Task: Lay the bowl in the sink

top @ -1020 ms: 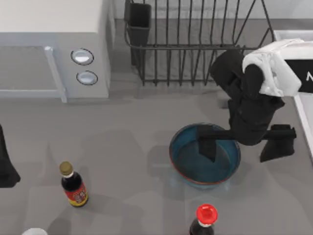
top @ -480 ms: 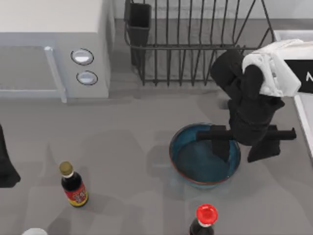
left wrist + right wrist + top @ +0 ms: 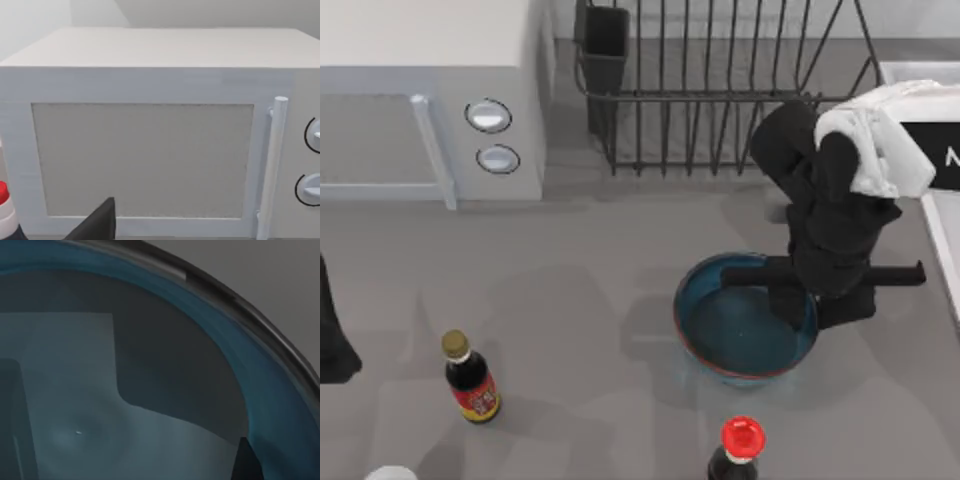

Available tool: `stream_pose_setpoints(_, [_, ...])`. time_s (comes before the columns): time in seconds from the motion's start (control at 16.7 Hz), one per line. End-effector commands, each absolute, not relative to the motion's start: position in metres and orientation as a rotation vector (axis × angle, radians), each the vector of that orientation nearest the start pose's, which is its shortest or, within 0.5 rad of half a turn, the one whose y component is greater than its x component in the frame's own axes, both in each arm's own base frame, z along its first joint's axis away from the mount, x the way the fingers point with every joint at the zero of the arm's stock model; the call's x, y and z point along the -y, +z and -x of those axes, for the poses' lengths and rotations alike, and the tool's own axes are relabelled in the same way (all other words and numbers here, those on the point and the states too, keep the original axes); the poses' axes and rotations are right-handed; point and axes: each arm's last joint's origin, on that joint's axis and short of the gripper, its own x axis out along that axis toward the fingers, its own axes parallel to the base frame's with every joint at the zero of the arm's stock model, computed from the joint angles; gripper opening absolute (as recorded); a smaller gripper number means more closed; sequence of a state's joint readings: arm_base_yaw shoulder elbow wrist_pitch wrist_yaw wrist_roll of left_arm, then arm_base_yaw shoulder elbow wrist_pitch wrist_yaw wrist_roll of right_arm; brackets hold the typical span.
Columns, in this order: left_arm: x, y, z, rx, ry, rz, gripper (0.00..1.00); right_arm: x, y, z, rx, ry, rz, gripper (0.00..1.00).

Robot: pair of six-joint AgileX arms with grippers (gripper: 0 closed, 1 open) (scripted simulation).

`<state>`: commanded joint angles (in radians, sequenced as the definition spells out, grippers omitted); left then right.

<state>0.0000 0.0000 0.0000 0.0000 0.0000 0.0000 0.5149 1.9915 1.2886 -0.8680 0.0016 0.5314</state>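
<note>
**Right gripper pinches the bowl's rim**

Near edge first: a red-capped bottle (image 3: 741,445) and a dark sauce bottle (image 3: 470,380) with a gold cap stand on the grey table (image 3: 570,300), well apart. Between and beyond them sits the bowl (image 3: 735,330), round, shallow, glazed blue-teal with a thin reddish rim, resting on the table's right half. My right gripper (image 3: 817,303) straddles its right rim, jaws narrowed on the wall, one finger inside the basin and one outside. My right wrist view adds what the top view cannot: the bowl's (image 3: 150,390) glossy inner curve with soft reflections. My left arm (image 3: 332,330) is parked at the table's left edge; whether its jaws are open I cannot tell. Its wrist view faces the boxy white microwave (image 3: 150,150) with its bar handle. Farthest back stands a black wire dish rack (image 3: 720,90), and the sink's (image 3: 945,235) pale rim shows at far right.
</note>
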Motion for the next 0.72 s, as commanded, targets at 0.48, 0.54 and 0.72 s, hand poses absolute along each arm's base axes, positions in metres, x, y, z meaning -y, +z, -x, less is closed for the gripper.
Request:
stream_pose_setpoints(0.48, [0.001,0.16,-0.106,0.0,0.0,0.0,1.0,-0.182,0.14,-0.314,-1.566,-0.005,-0.01,0.0])
stream_pose_setpoints(0.54, [0.001,0.16,-0.106,0.0,0.0,0.0,1.0,-0.184,0.15,-0.317,-1.563,-0.002,-0.01,0.0])
stream_pose_setpoints(0.72, [0.001,0.16,-0.106,0.0,0.0,0.0,1.0,-0.188,0.189,-0.321,-1.573,-0.003,-0.002,0.0])
